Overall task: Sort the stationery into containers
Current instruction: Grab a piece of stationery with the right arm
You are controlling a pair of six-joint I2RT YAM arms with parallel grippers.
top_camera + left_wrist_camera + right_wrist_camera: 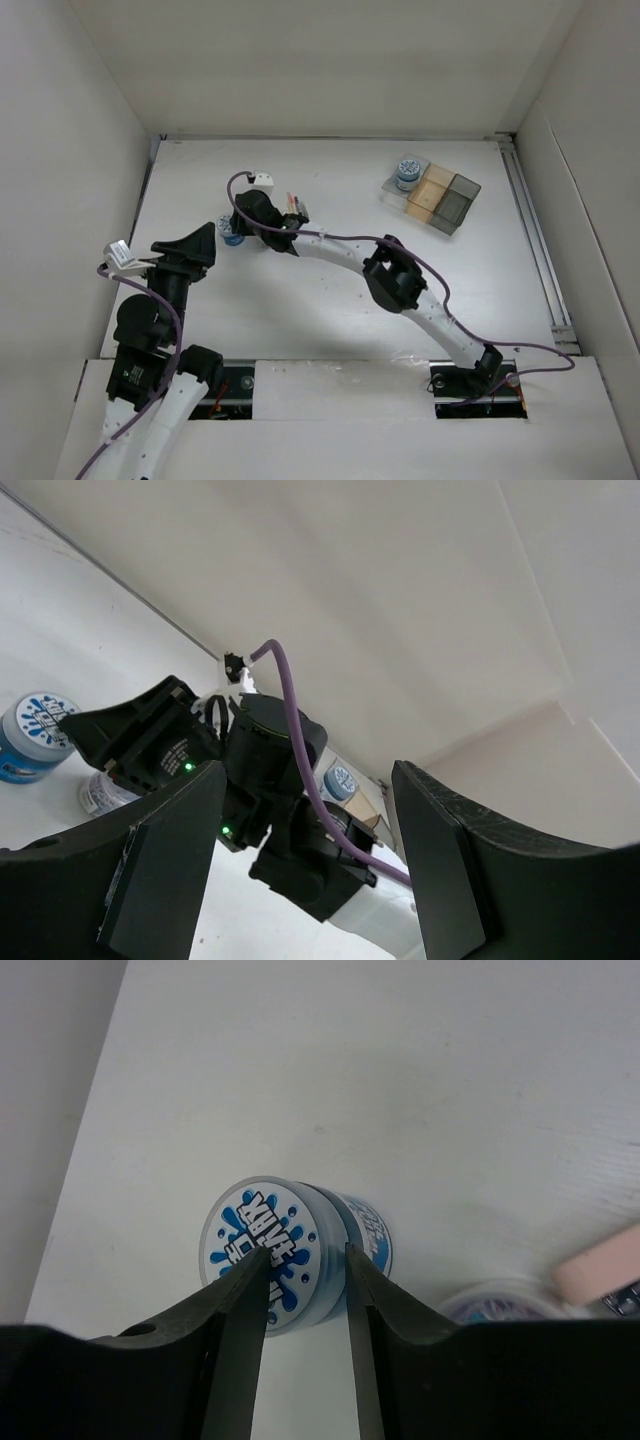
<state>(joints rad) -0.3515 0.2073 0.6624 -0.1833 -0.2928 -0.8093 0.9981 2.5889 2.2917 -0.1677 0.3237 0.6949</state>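
Observation:
A round blue-and-white splatter disc [262,1245] lies on the white table at the left, also in the top view [233,239] and the left wrist view [34,734]. My right gripper [306,1252] hangs just over it, jaws narrowly apart; the left finger covers its lid and the right finger sits at its edge. A second clear disc [493,1300] and a pink stick [598,1264] lie to the right. My left gripper [306,776] is wide open and empty beside the right wrist. The containers [448,200] stand at the far right, with a disc [406,172] in the pale blue compartment.
Thin red and pink sticks [293,204] lie just behind the right wrist. White walls close in the table on the left, back and right. A metal rail [535,240] runs along the right edge. The purple cable [296,730] loops over the right wrist.

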